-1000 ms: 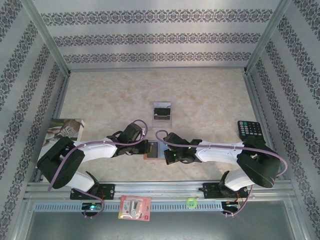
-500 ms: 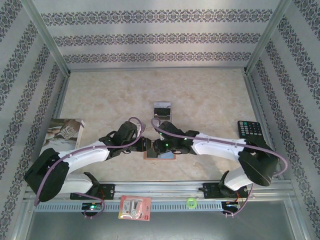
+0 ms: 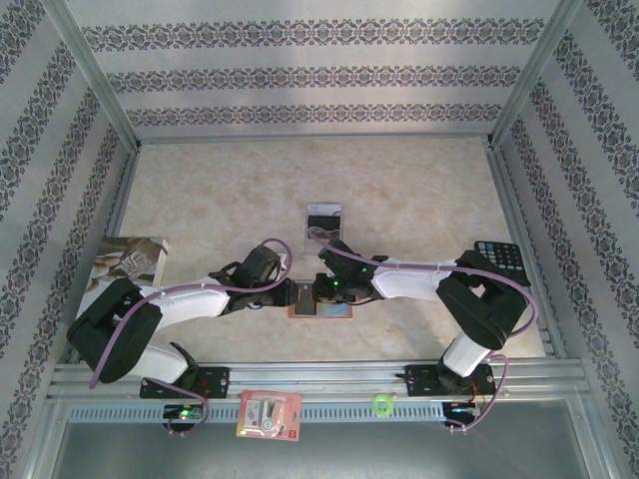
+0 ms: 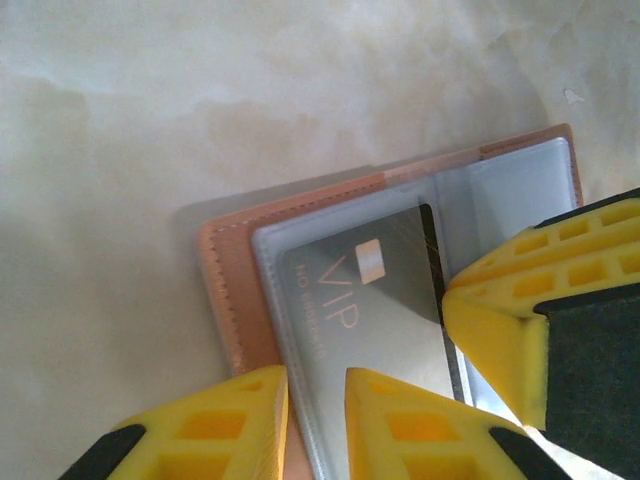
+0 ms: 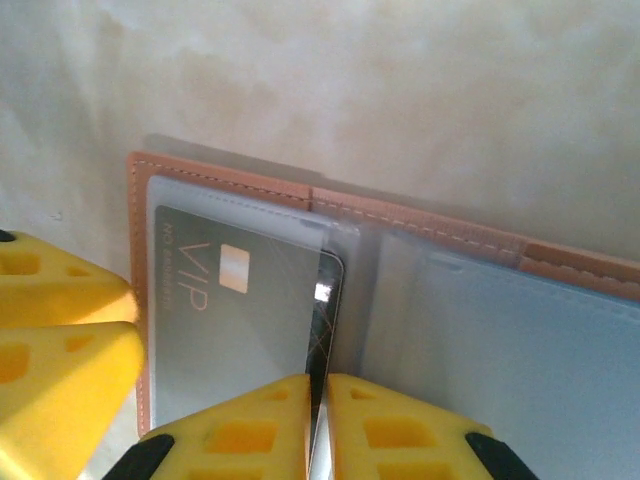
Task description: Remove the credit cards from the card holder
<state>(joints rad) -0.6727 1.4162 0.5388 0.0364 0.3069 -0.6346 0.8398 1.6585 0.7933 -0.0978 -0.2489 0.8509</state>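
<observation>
The card holder (image 3: 336,310) lies open on the table, brown leather with clear sleeves (image 4: 225,270) (image 5: 420,222). A grey "VIP" credit card (image 4: 370,300) (image 5: 230,320) sits in its left sleeve, its dark right edge poking out. My right gripper (image 3: 318,290) (image 5: 320,410) is slightly open around that exposed edge. My left gripper (image 3: 293,292) (image 4: 315,400) stands slightly open, its tips down on the holder's left edge, straddling the sleeve seam. A right finger (image 4: 520,320) shows beside the card. A clear plastic case with something black in it lies farther back.
A black calculator (image 3: 502,261) lies at the right, close to my right elbow. A printed magazine (image 3: 130,257) sits at the left wall. A red-and-white packet (image 3: 269,414) and a green ring (image 3: 380,404) rest on the front rail. Patterned walls enclose three sides.
My right gripper has moved left and back over the holder onto the card's exposed edge. The left gripper stays on the holder's left side with its jaws slightly wider.
</observation>
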